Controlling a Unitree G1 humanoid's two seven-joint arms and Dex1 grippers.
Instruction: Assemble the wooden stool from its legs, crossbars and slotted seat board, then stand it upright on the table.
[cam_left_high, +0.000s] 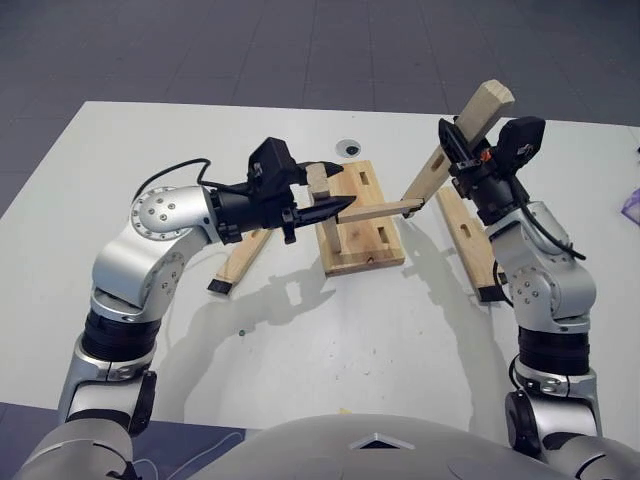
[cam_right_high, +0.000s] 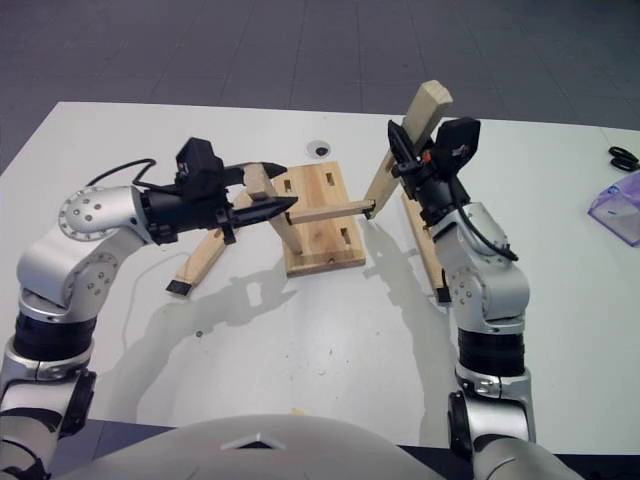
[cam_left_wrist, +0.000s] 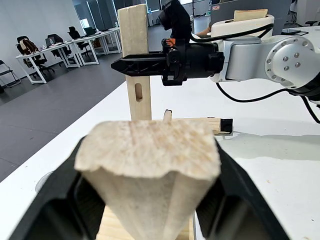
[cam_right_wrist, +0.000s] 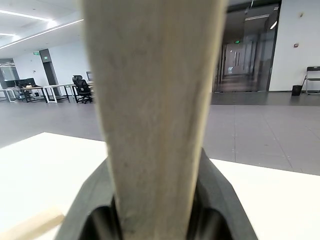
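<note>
The slotted seat board lies flat on the white table. My left gripper is shut on a wooden leg held upright-tilted over the board's left part; the same leg looms close in the left wrist view. My right gripper is shut on another leg, slanting up to the right, also seen as leg. A crossbar sticks out of the left-held leg toward the right-held leg; whether it touches it I cannot tell.
Two more legs lie flat on the table: one left of the board, one to its right. A round grommet hole sits behind the board. A purple box and scissors lie at the far right edge.
</note>
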